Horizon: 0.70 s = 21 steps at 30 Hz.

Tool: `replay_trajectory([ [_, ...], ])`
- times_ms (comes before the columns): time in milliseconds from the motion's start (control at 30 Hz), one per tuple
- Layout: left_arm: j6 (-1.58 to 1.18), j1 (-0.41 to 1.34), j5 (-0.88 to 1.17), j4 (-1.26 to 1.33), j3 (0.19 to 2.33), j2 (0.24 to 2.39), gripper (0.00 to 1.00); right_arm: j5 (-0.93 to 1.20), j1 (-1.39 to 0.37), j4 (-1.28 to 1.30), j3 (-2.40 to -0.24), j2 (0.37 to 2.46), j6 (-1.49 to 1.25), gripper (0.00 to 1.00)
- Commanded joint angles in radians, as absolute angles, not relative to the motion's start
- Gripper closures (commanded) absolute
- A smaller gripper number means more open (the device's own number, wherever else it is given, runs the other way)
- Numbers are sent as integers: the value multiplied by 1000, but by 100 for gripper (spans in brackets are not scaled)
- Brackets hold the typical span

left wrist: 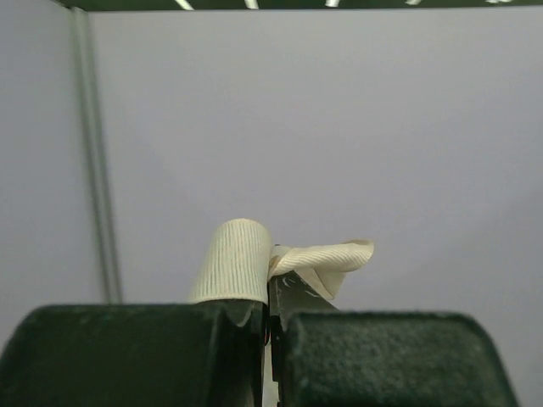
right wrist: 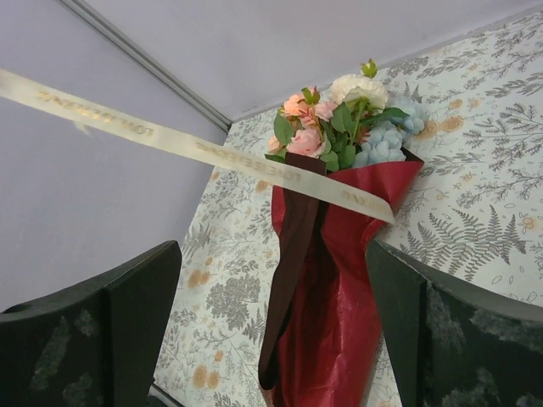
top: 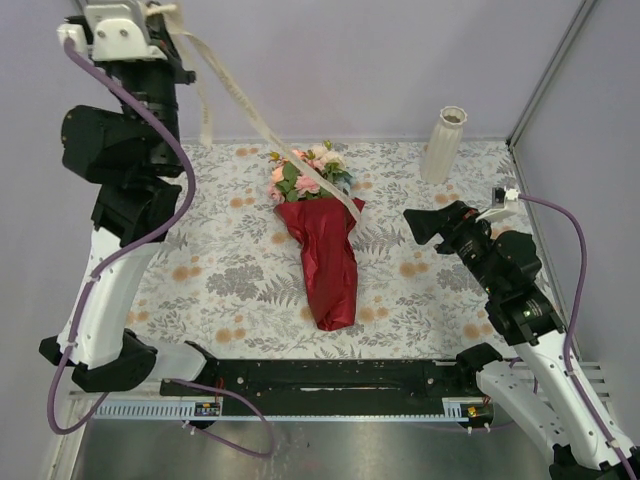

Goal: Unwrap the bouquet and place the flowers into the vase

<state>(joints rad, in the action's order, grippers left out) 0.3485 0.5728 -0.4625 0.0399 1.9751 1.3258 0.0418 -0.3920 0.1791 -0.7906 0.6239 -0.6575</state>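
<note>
The bouquet point(top: 325, 265) lay on the bench point(top: 210, 270), about in the middle of the flowered cloth. Its narrow end pointed to the arms and its open end to the far wall. The dark red paper was wrapped around the stems, and the flowers point(top: 308, 172), pink, peach, cream and pale blue with green leaves, looked out at the far end.

The left gripper point(left wrist: 270, 309) was raised high over the far left corner. Its jaws were pressed together on the cream ribbon point(top: 260, 120), and in the left wrist view a folded piece of the ribbon stood up between the fingers. From there the ribbon ran down in a long slanted line to the bouquet, and its loose end rested on the rim of the red paper, just below the flowers. A second length of the ribbon hung down near the left arm.

The right gripper point(top: 425, 225) was to the right of the bouquet, near it but not touching. Its jaws stood wide apart and held nothing; in the right wrist view the bouquet lay between the two fingers, farther away.

The vase point(top: 443, 145) stood upright at the far right of the bench, well apart from the bouquet.
</note>
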Motion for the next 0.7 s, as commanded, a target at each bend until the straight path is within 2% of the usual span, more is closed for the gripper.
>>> replay_trajectory([
  [0, 572, 523, -696, 69, 2121, 1403, 100, 29, -393, 183, -802, 634, -627, 1],
  [133, 634, 444, -732, 187, 2065, 1399, 100, 44, -393, 186, -810, 646, -623, 1],
  [333, 682, 290, -781, 258, 2120, 1404, 100, 80, -393, 233, -864, 689, -583, 1],
  [533, 652, 247, -687, 224, 2135, 1339, 100, 100, -391, 258, -902, 719, -566, 1],
  [667, 730, 244, -706, 267, 2100, 1324, 100, 115, -393, 259, -919, 730, -560, 1],
])
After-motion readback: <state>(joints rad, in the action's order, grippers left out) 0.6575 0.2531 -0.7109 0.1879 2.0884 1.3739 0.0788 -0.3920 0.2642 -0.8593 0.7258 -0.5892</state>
